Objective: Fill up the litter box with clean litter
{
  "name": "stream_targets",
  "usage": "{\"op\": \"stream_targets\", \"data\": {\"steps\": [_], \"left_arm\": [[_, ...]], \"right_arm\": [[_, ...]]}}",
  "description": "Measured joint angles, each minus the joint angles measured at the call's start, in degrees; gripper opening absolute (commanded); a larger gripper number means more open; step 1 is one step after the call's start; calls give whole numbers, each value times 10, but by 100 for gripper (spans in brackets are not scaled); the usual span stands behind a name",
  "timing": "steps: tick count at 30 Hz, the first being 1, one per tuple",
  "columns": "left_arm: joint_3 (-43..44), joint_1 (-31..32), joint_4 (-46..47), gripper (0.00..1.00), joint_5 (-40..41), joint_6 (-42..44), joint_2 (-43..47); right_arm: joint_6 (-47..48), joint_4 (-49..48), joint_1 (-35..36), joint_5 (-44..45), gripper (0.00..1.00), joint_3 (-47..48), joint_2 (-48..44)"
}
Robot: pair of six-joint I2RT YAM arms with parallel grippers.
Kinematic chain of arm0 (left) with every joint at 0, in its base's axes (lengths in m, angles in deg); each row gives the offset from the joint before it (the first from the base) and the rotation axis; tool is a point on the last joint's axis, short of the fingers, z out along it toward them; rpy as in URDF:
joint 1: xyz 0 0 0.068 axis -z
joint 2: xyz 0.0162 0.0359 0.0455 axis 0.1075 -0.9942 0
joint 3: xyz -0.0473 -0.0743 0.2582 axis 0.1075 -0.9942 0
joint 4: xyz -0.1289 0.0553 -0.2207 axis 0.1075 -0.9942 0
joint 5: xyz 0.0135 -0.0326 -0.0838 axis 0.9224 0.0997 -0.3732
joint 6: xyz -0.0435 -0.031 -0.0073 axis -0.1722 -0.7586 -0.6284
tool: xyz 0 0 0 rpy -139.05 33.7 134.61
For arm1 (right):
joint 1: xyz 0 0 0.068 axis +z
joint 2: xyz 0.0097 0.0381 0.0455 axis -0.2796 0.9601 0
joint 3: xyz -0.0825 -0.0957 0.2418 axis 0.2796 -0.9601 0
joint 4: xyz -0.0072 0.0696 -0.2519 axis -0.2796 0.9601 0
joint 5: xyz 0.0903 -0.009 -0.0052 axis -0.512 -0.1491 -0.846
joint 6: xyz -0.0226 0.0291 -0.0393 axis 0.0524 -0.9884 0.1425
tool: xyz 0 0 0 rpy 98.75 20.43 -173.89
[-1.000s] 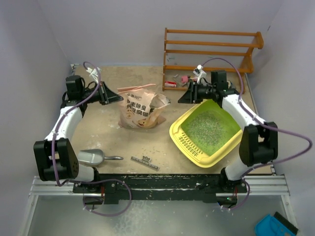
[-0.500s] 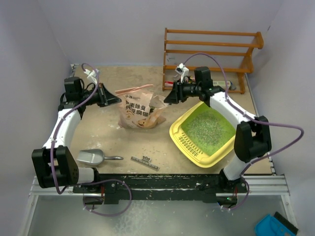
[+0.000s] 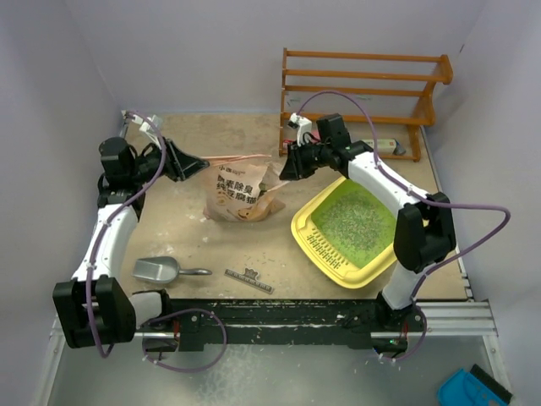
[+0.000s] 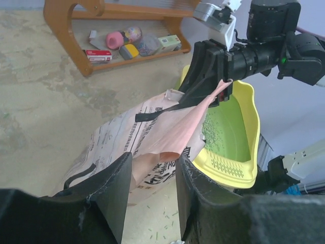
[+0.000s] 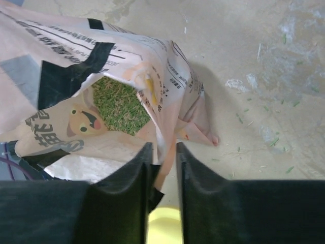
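Note:
The yellow litter box (image 3: 317,245) lies at the right, with pale granules of clean litter (image 3: 355,216) scattered on its green floor. It also shows in the left wrist view (image 4: 228,168), with the litter (image 4: 216,134). A tan printed bag (image 3: 241,194) stands left of the box. My left gripper (image 3: 201,165) is open around the left end of the bag's pink top edge. A curled fold of the bag (image 4: 127,142) sits between its fingers (image 4: 152,160). My right gripper (image 3: 286,167) is closing on the right edge of the bag (image 5: 61,40), its fingers (image 5: 163,150) still a little apart.
A silver scoop (image 3: 156,271) and a black clip strip (image 3: 249,281) lie near the front edge. A wooden rack (image 3: 363,93) with small items stands at the back right. Loose granules dot the floor near the bag. Walls close in left and right.
My right gripper moved left from the box's far corner to the bag's right edge and is closing on it. My left arm rose a little, and the bag's top edge now runs straight between the grippers.

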Motion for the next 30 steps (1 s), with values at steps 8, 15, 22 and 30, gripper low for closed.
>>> {"op": "stream_targets", "data": {"steps": [8, 15, 22, 30], "left_arm": [[-16, 0, 67, 45, -31, -23, -39], [-61, 3, 129, 52, -37, -33, -27], [-108, 35, 243, 54, -23, -41, -19], [-96, 80, 268, 54, -9, -29, -83]], "right_arm": [[-5, 36, 3, 58, 0, 5, 12], [-15, 57, 4, 66, 0, 9, 11], [-26, 57, 5, 65, 0, 14, 10], [-28, 61, 5, 65, 0, 14, 10]]}}
